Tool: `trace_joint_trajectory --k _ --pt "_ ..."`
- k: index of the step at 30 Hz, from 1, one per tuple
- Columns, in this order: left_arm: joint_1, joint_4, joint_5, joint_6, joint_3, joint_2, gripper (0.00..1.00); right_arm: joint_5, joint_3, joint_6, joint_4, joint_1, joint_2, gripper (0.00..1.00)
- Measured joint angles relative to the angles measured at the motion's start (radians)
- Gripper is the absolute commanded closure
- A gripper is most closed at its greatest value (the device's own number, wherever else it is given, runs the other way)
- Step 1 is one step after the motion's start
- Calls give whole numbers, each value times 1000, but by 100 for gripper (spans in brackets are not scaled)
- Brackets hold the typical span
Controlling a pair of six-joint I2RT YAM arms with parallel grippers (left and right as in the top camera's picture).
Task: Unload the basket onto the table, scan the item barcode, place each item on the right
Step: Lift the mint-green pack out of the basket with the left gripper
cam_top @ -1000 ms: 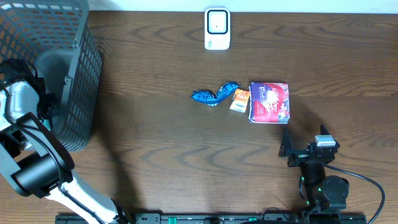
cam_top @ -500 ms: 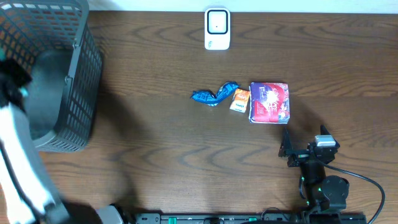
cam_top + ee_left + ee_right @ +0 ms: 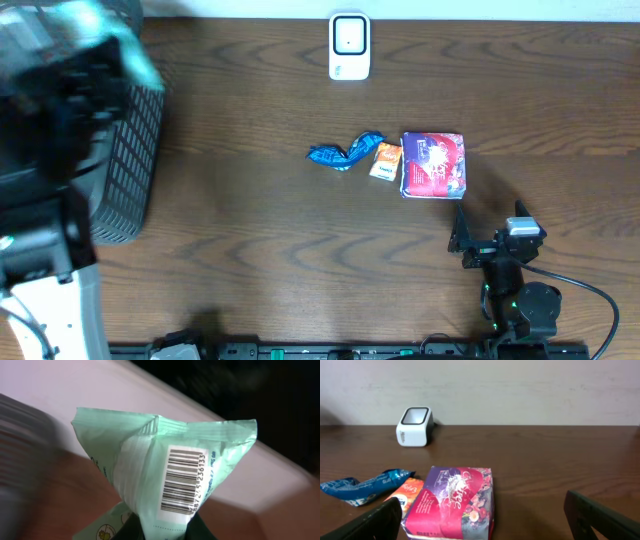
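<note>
Biggest thing is the brown wooden table [image 3: 300,270], then the grey mesh basket [image 3: 135,150] at the upper left of the overhead shot. My left arm [image 3: 50,250] is a big blur over that basket. Left gripper [image 3: 156,530]: fingers [image 3: 125,532] pinched almost together on the bottom edge of a mint green packet [image 3: 145,460], which stands upright with its barcode [image 3: 182,480] facing my wrist camera. Right gripper [image 3: 488,238] is spread fully wide, holding nothing, sitting low at lower right and pointed at the pink packet [image 3: 433,163]. The white scanner [image 3: 349,45] sits top centre, well apart from my left side.
</note>
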Motion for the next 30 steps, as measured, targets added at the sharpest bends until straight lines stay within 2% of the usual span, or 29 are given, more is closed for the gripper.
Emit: trace_joint_trajectory --k 7,14,18,21,25,30 --pt "-342 -121 9 8 0 165 92 0 0 0 0 0 0 1" --pt "-522 -215 -94 43 -3 409 93 0 0 0 0 0 0 1" --pt "-582 -304 -223 43 -6 518 93 0 0 0 0 0 0 1" --pt "-604 -364 -387 19 -8 579 93 0 0 0 0 0 0 1" --pt "-605 -364 -568 0 -9 627 92 0 0 0 0 0 0 1" --pt "-604 -355 -668 -47 -9 673 93 0 0 0 0 0 0 1"
